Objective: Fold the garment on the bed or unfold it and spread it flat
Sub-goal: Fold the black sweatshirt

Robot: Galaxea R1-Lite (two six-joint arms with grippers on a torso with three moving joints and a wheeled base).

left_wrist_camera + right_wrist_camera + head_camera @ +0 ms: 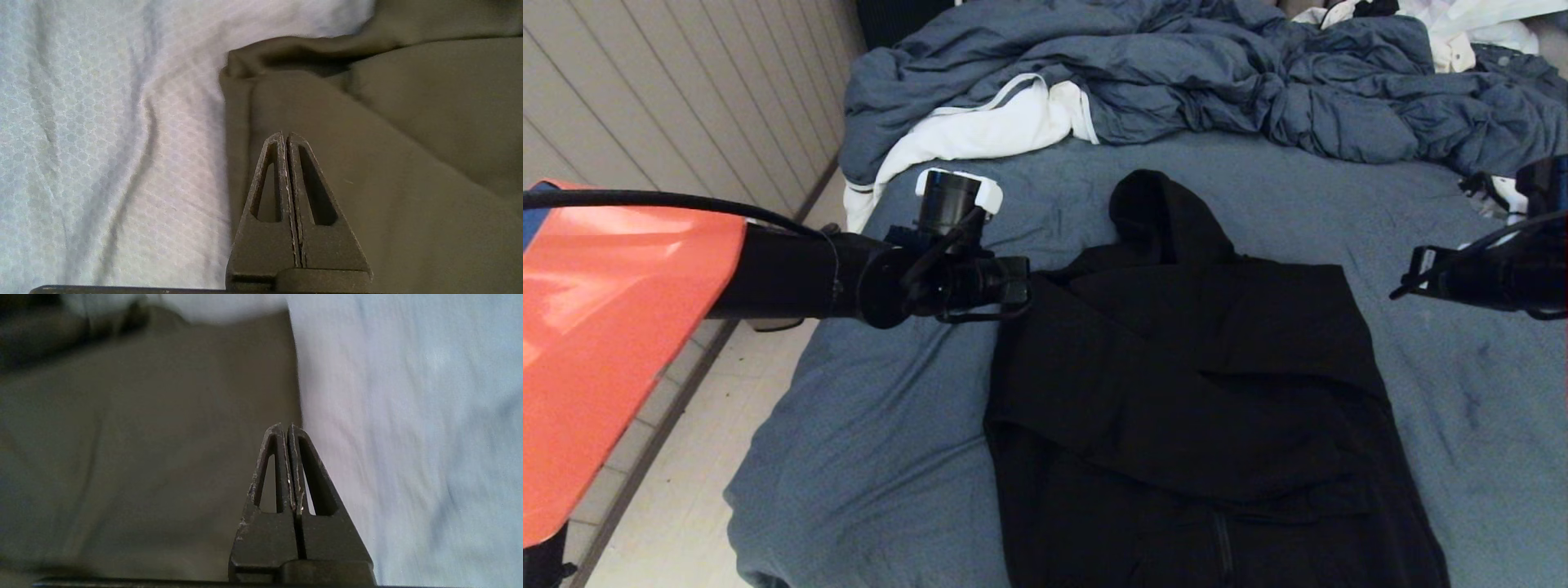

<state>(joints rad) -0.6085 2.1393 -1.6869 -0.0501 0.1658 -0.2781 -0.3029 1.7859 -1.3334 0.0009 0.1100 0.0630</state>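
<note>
The black hoodie [1192, 392] lies on the blue-grey bed [890, 441], hood [1160, 212] toward the far side, with its sleeves folded across the body. My left gripper [1023, 287] hovers at the hoodie's left shoulder edge. In the left wrist view the left gripper [286, 135] is shut with nothing in it, above the hoodie [388, 163] just inside its edge. My right gripper [1413, 278] hangs over the sheet by the hoodie's right shoulder. In the right wrist view the right gripper [285, 426] is shut and empty above the border of the hoodie [143, 437].
A rumpled blue-grey duvet [1217, 73] is heaped across the far side of the bed. A white cloth with grey trim [980, 131] lies at the far left. More white clothing [1470, 33] sits at the far right corner. The bed's left edge drops to the floor [686, 490].
</note>
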